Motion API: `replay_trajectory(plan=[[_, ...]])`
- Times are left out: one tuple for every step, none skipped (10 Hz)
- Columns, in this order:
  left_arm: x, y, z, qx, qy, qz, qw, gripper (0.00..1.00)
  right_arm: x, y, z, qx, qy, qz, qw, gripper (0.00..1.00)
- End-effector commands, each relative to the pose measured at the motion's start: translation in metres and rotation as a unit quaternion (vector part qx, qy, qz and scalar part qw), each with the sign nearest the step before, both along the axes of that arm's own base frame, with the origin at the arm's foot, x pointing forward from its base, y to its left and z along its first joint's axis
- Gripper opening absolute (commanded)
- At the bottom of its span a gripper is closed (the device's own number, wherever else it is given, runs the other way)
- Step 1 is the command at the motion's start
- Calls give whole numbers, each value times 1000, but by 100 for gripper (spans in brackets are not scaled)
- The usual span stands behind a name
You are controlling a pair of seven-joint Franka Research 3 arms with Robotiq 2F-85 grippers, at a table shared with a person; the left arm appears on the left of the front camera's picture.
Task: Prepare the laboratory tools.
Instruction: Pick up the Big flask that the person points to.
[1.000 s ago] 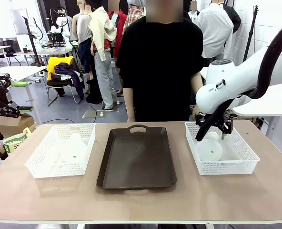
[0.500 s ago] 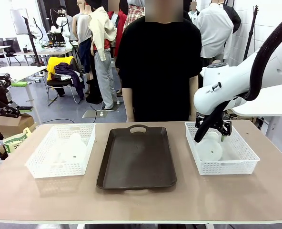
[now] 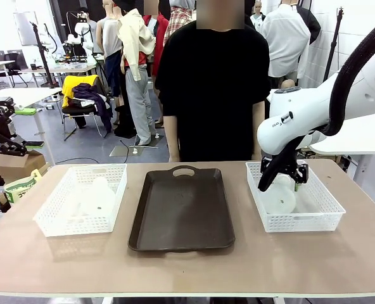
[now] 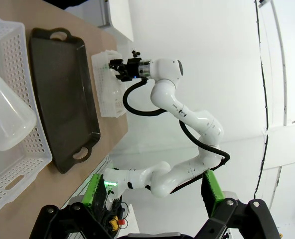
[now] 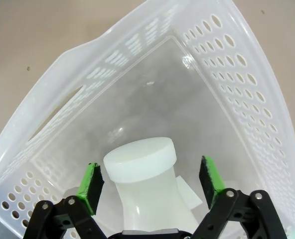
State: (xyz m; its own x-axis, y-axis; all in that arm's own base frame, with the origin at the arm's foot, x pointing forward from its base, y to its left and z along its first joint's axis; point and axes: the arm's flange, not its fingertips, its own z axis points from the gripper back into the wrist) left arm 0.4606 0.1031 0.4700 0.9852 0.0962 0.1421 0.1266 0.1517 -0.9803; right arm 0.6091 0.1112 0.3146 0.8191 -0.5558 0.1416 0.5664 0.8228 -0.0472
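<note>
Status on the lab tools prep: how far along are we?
Done: nothing yet. The right flask and left flask each sit in a basket, neither on the brown tray.
In hand: the right end effector is down in the right basket, open, with a pad on either side of the right flask's neck, not gripping.
Left: close, lift it out, then fetch the left flask from the left basket. The tray is probably the destination.

The flask (image 5: 142, 172) at lower middle of my right wrist frame is frosted, translucent white plastic with a smooth matt top. The basket (image 5: 247, 74) is glossy white perforated plastic. My right gripper (image 5: 151, 181) has matt green pads (image 5: 91, 185). The tray (image 3: 181, 209) is smooth dark brown with a faint sheen, and the desk (image 3: 187, 269) is matt wood-tone.
</note>
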Motion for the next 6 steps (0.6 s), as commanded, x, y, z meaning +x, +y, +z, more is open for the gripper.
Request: replay_trajectory(plan=[[-1,1,2,-1,-2,1,1000,100,5,4,2,0,4,-12,1000,81],[-1,1,2,-1,-2,1,1000,100,6,3,0,1,10,-12,1000,63],[-1,1,2,-1,-2,1,1000,100,6,2,-3,2,14,-14,1000,45],[-1,1,2,-1,-2,1,1000,100,5,1,-3,3,14,-16,1000,27],[-1,1,2,-1,-2,1,1000,100,5,0,-3,3,14,-17,1000,9],[-1,1,2,-1,-2,1,1000,100,5,-1,-3,6,17,-14,1000,0]])
